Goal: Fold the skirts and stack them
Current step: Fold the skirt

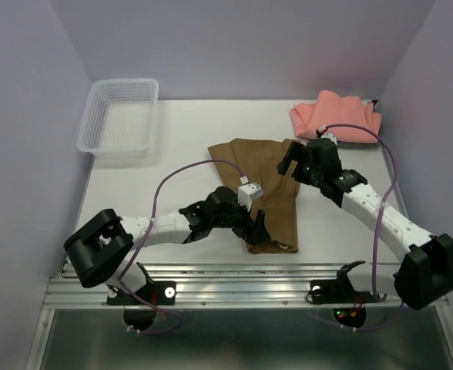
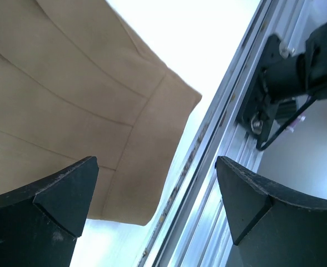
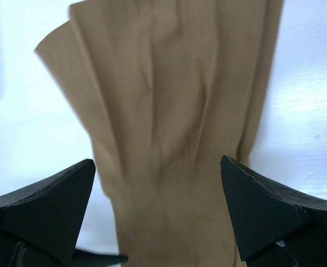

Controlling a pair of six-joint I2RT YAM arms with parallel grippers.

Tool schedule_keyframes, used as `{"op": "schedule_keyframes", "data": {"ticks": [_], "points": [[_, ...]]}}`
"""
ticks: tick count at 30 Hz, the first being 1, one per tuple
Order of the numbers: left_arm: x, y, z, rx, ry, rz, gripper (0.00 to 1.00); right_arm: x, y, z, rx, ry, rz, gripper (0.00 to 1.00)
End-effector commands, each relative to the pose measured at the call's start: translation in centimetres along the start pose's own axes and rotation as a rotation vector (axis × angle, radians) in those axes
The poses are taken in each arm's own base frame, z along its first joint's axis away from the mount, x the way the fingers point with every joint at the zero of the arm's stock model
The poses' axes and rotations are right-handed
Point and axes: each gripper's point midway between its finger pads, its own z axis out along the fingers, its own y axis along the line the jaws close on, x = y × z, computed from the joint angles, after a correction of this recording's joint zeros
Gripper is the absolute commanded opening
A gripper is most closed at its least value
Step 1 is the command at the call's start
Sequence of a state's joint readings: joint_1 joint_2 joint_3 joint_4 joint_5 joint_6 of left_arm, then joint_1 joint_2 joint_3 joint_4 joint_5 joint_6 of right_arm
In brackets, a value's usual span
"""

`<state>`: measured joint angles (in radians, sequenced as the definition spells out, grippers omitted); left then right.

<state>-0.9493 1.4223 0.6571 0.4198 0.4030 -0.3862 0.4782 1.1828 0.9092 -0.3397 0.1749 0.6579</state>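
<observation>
The olive-brown pleated skirt [image 1: 266,181] lies on the white table, folded into a long strip running from the middle toward the near edge. My left gripper [image 1: 256,229] is open and empty over its near end; in the left wrist view the skirt's corner [image 2: 69,105] lies between and beyond the fingers. My right gripper [image 1: 290,160] is open and empty over the skirt's far right part, and the cloth [image 3: 169,122] fills the right wrist view. The salmon-pink skirt [image 1: 336,117] lies bunched at the far right. The grey skirt shows under it.
A white plastic mesh basket [image 1: 119,118] stands at the far left. The aluminium rail [image 1: 234,287] runs along the near table edge, also seen in the left wrist view [image 2: 230,167]. Purple walls close in the back and both sides.
</observation>
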Motion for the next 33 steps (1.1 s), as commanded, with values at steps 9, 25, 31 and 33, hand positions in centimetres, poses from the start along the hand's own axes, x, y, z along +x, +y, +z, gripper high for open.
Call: {"op": "schedule_keyframes", "data": {"ticks": [9,25,31,33], "points": [[6.5,-1.1,1.8,0.058,0.192,-0.05,0.96,-6.3,-8.2,9.1,0.247,0.015,0.001,1.0],[7.7,0.8,1.8,-0.024,0.251,-0.045,0.89,-6.6,-13.9,19.3,0.381,0.119,-0.132,0.91],[7.6,1.0,1.7,-0.033,0.248,-0.06,0.89,-6.3,-13.6,20.5,0.32,0.093,-0.108,0.75],[7.9,1.0,1.6,-0.037,0.254,-0.067,0.88,-6.5,-13.3,20.9,0.277,0.081,-0.09,0.75]]}}
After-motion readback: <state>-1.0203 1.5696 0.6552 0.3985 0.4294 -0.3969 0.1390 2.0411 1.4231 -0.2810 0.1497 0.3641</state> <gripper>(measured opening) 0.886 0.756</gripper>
